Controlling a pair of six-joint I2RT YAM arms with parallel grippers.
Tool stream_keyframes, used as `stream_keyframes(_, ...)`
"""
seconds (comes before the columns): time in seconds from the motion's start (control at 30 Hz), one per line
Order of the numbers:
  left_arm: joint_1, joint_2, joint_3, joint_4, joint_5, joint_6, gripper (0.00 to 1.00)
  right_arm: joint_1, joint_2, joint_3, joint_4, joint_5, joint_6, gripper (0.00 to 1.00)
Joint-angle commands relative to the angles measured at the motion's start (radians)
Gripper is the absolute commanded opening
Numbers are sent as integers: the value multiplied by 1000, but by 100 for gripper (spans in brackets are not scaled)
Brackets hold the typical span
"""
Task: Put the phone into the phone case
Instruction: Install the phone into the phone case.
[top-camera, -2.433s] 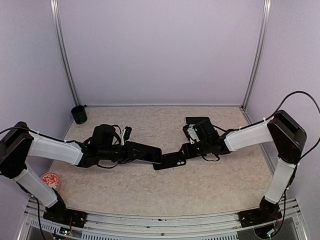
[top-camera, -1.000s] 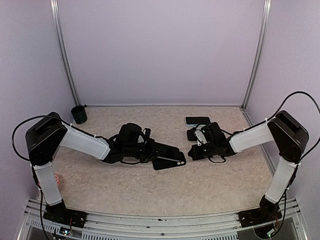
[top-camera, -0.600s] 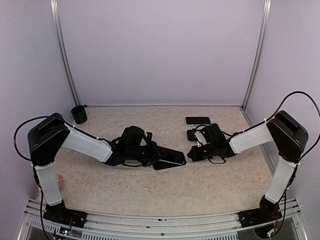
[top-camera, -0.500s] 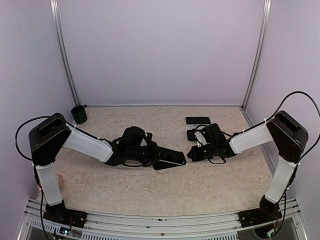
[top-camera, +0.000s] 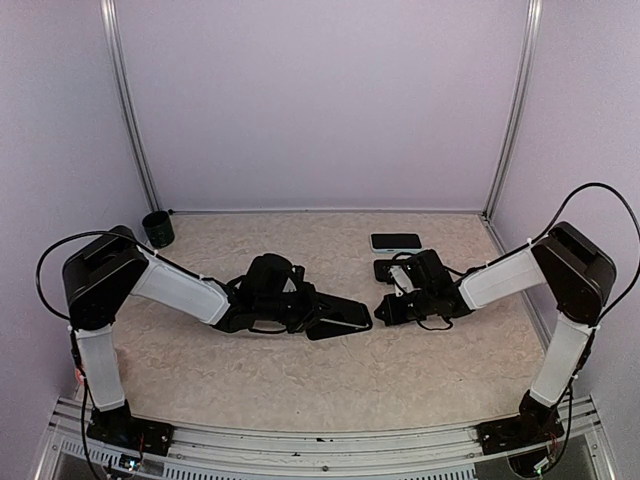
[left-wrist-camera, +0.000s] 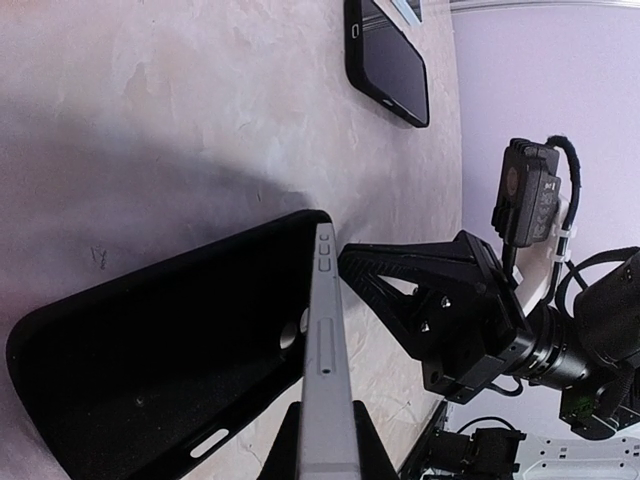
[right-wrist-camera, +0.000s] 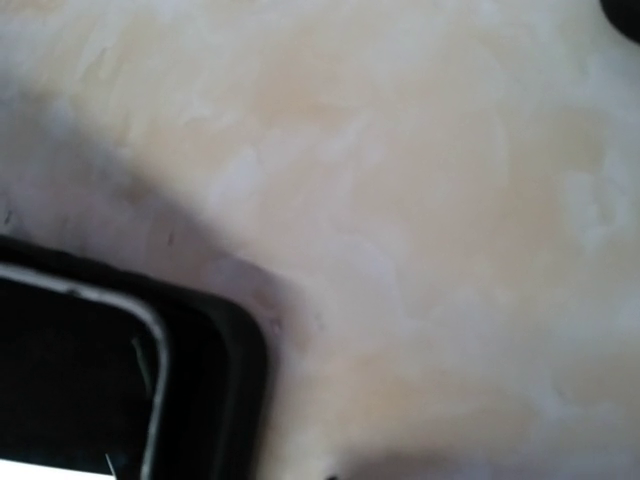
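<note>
Now | left fingers (left-wrist-camera: 280, 455) grasping phone (left-wrist-camera: 325, 370), tilted into phone case (left-wrist-camera: 150, 360) | right fingers (left-wrist-camera: 400, 270) clenched empty, just beside.

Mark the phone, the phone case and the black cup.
phone (left-wrist-camera: 324, 350), left wrist view, its silver side edge.
phone case (left-wrist-camera: 150, 360), left wrist view, its inner floor.
black cup (top-camera: 158, 236), top external view, its side wall.

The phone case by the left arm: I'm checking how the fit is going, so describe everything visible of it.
The phone case is black, matte and soft-looking, with rounded corners, a side slot and a hole in its back. It rests on the table between the arms, hollow side towards the phone, which the left gripper holds edge-on along its rim, not yet seated. The shut right gripper points at its far corner; contact is unclear.
</note>
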Motion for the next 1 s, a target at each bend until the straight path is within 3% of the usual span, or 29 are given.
stream_keyframes(0.0,0,19,47,59,-8,5,0,12,22,-10,36,-16,9,0)
stream_keyframes(0.5,-1,55,56,53,7,-15,0,37,44,-5,52,-35,21,0)
stream_keyframes(0.97,-1,71,19,100,25,-146,0,78,27,-19,56,-23,45,0)
